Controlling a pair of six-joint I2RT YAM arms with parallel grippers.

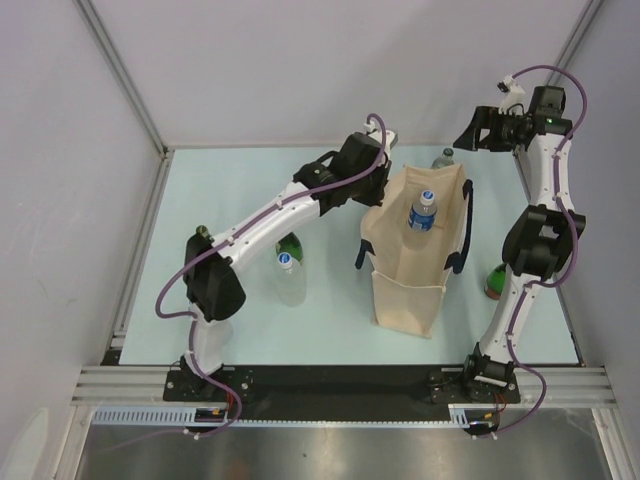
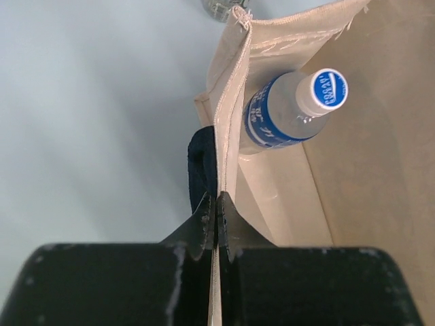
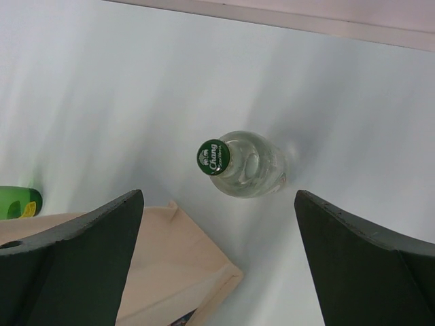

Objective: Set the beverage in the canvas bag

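The beige canvas bag stands upright mid-table with navy handles. A blue-labelled beverage bottle with a white cap stands inside it, also seen in the left wrist view as the bottle. My left gripper is shut on the bag's left rim; its jaws pinch the canvas wall beside a navy handle. My right gripper hangs open, high over the far right. Between its fingers, far below, a clear green-capped Chang bottle stands just behind the bag's corner.
A green bottle and a clear white-capped bottle stand left of the bag under my left arm. Another green bottle stands right of the bag by my right arm. The clear Chang bottle is behind the bag.
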